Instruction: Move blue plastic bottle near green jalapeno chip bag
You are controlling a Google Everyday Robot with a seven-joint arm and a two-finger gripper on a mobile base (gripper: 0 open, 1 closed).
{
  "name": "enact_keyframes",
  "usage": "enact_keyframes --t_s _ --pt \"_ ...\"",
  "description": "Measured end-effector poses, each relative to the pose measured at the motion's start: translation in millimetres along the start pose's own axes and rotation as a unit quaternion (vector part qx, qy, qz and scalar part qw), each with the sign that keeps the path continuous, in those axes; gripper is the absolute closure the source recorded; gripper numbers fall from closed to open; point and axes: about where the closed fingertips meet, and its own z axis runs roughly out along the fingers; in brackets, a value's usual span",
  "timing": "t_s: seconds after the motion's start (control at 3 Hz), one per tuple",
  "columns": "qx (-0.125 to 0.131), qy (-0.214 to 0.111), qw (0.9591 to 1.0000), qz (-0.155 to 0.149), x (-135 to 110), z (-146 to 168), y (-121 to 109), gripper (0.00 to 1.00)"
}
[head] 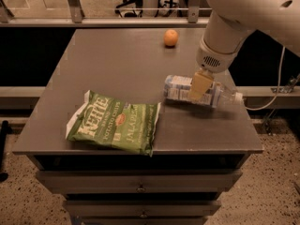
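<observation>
Blue plastic bottle (pixel 178 87) is clamped in your gripper (pixel 199 89) over the surface (pixel 117 60) right side; carry it beside the green jalapeno chip bag (pixel 115 122).

Claw (pixel 200 86) clasps bottle (pixel 177 88) right of chip bag (pixel 115 123), fruit (pixel 171 37) behind

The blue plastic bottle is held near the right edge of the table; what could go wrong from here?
The hand grips the blue plastic bottle sideways, cap close to the right edge of the table; if it slips, it may roll off. Lowered carelessly, it could shove the green jalapeno chip bag.
</observation>
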Motion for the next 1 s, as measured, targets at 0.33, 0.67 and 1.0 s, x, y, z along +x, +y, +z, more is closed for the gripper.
enact_keyframes --t_s 0.33,0.67,1.0 --pt "-0.011 -0.002 0.9999 -0.007 -1 -1 9 0.62" --pt "-0.021 -0.005 0.9997 -0.014 -4 -4 20 0.39" --pt "-0.034 -0.007 0.9992 -0.020 -5 -4 31 0.15"
